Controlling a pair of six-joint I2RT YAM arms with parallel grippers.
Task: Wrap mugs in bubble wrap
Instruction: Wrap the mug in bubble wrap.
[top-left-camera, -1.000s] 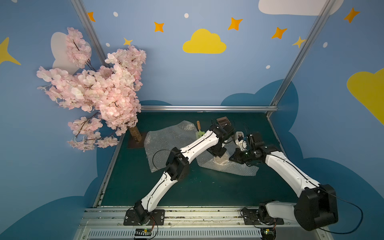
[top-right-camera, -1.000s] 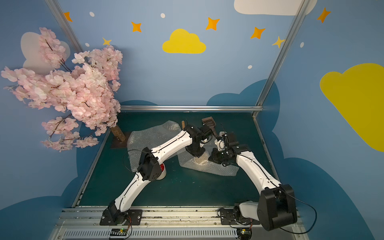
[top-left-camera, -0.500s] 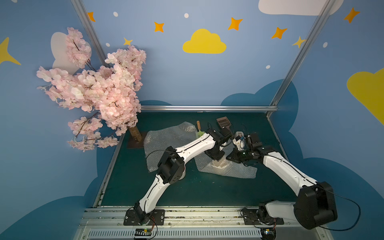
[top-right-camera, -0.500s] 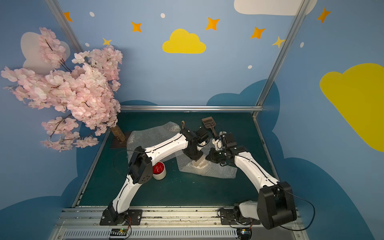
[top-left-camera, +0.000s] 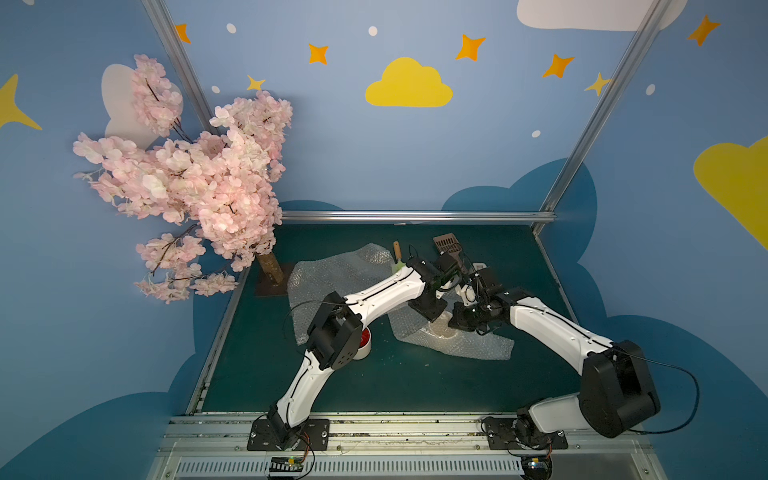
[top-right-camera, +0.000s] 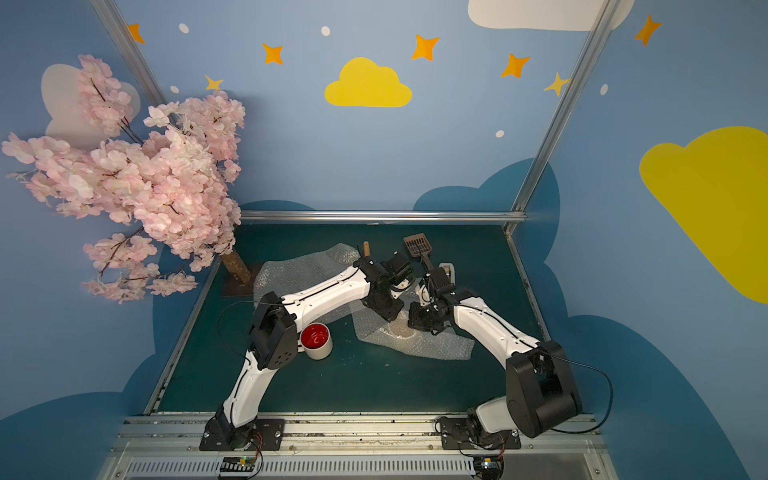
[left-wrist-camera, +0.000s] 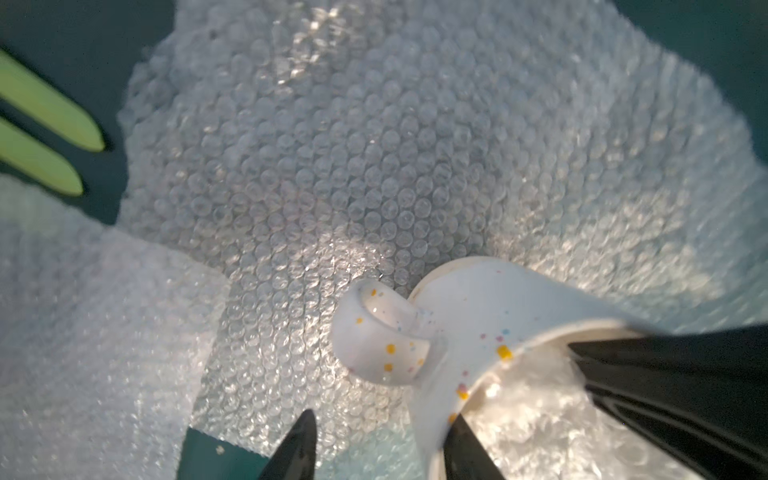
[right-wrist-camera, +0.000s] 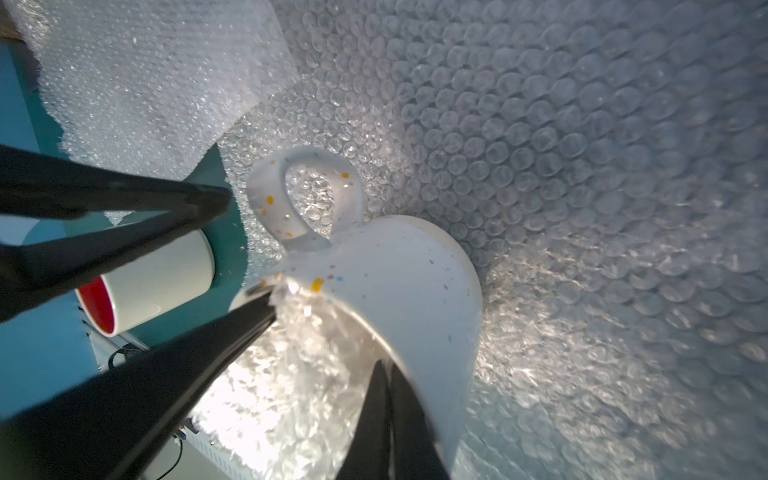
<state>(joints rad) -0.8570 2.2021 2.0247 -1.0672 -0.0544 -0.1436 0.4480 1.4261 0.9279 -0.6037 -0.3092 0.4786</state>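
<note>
A cream speckled mug (left-wrist-camera: 469, 316) stands on a sheet of bubble wrap (top-left-camera: 469, 347), with wrap tucked into its mouth (right-wrist-camera: 307, 365). My left gripper (left-wrist-camera: 378, 449) is open astride the mug's rim beside the handle (right-wrist-camera: 303, 199); one fingertip (left-wrist-camera: 461, 446) is inside, the other outside. Inside the mug, my right gripper (right-wrist-camera: 386, 415) is shut against the inner wall, on the tucked wrap. Both top views show the two grippers meeting over this mug (top-right-camera: 401, 330). The red-lined mug (top-right-camera: 316, 340) stands on the mat by my left elbow. A second wrap sheet (top-left-camera: 332, 278) lies behind.
A pink blossom tree (top-left-camera: 199, 183) fills the back left, its trunk (top-left-camera: 270, 268) at the mat's edge. A brown slotted spatula (top-left-camera: 449, 247) and a green fork (left-wrist-camera: 45, 124) with a wooden handle (top-left-camera: 397, 251) lie behind the arms. A metal rail (top-left-camera: 415, 216) bounds the back.
My left gripper has opened from shut. The left elbow has swung left, uncovering the red-lined mug. The right wrist has shifted slightly to the left; the right gripper stays shut.
</note>
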